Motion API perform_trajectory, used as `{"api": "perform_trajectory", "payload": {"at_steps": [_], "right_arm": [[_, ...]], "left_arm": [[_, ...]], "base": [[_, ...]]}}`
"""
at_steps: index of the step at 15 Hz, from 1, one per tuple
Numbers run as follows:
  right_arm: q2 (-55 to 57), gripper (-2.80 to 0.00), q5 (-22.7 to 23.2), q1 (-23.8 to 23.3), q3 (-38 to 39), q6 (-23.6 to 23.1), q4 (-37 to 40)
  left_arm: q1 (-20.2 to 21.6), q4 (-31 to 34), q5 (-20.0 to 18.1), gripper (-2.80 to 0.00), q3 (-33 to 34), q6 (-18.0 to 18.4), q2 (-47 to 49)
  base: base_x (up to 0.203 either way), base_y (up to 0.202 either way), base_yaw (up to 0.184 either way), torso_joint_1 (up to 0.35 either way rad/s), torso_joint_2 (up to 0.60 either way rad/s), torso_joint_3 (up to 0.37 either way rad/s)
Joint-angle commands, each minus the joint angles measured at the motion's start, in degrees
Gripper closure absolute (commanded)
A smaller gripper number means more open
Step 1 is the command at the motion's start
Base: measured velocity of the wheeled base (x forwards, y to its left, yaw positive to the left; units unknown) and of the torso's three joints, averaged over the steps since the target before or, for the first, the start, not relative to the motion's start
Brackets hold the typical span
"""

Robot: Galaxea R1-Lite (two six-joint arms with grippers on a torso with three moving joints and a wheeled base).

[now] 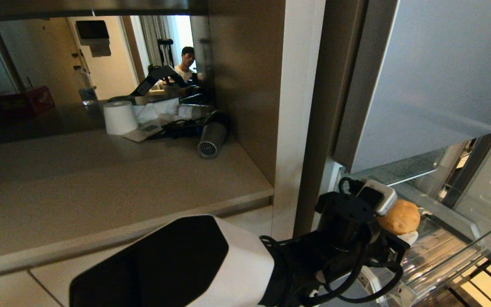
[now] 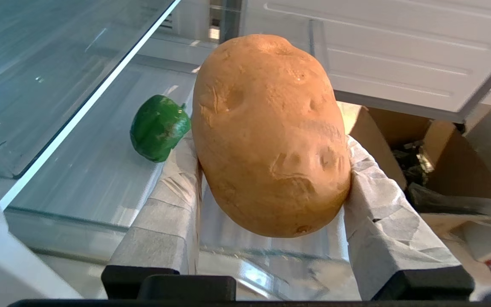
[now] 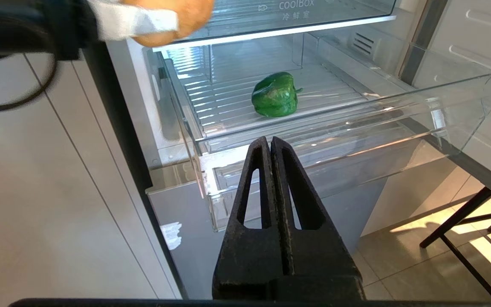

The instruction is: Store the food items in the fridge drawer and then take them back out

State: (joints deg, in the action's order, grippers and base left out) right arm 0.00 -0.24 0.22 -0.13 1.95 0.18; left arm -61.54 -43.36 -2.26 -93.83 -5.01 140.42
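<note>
My left gripper (image 2: 271,149) is shut on the tan potato (image 2: 271,132), its white-wrapped fingers (image 2: 173,200) pressing both sides. It holds the potato (image 1: 399,217) in the air at the pulled-out clear fridge drawer (image 3: 441,111), near its left front corner. The green bell pepper (image 3: 274,94) lies on the drawer's ribbed bottom, and the left wrist view shows the pepper (image 2: 159,127) beyond the potato. My right gripper (image 3: 271,140) hangs low in front of the drawer, shut and holding nothing. The potato (image 3: 164,25) and the taped finger show at the corner of the right wrist view.
A grey fridge door (image 1: 433,76) is shut above the drawer. Left of the fridge, a countertop (image 1: 100,183) carries a paper roll (image 1: 119,117), a hair dryer (image 1: 212,138) and clutter. A person (image 1: 186,64) sits far behind. A table leg (image 3: 463,217) stands on the floor.
</note>
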Motion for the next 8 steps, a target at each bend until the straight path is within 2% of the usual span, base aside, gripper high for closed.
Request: {"api": "perform_trajectory", "payload": {"at_steps": [1, 5, 8], "right_arm": [[0.1, 0.00, 0.0, 0.0, 0.0, 0.1, 0.0], [0.1, 0.00, 0.0, 0.0, 0.0, 0.1, 0.0], [0.0, 0.00, 0.0, 0.0, 0.0, 0.1, 0.0]], "left_arm": [[0.3, 1.0, 0.1, 0.00, -4.1, 0.1, 3.3], [0.9, 3.5, 0.1, 0.00, -11.7, 1.8, 7.0], [0.9, 4.7, 0.1, 0.00, -13.5, 1.9, 7.9]], "base": [[0.000, 0.000, 0.000, 0.000, 0.00, 0.000], [0.000, 0.000, 0.000, 0.000, 0.00, 0.000], [0.000, 0.000, 0.000, 0.000, 0.00, 0.000]]}}
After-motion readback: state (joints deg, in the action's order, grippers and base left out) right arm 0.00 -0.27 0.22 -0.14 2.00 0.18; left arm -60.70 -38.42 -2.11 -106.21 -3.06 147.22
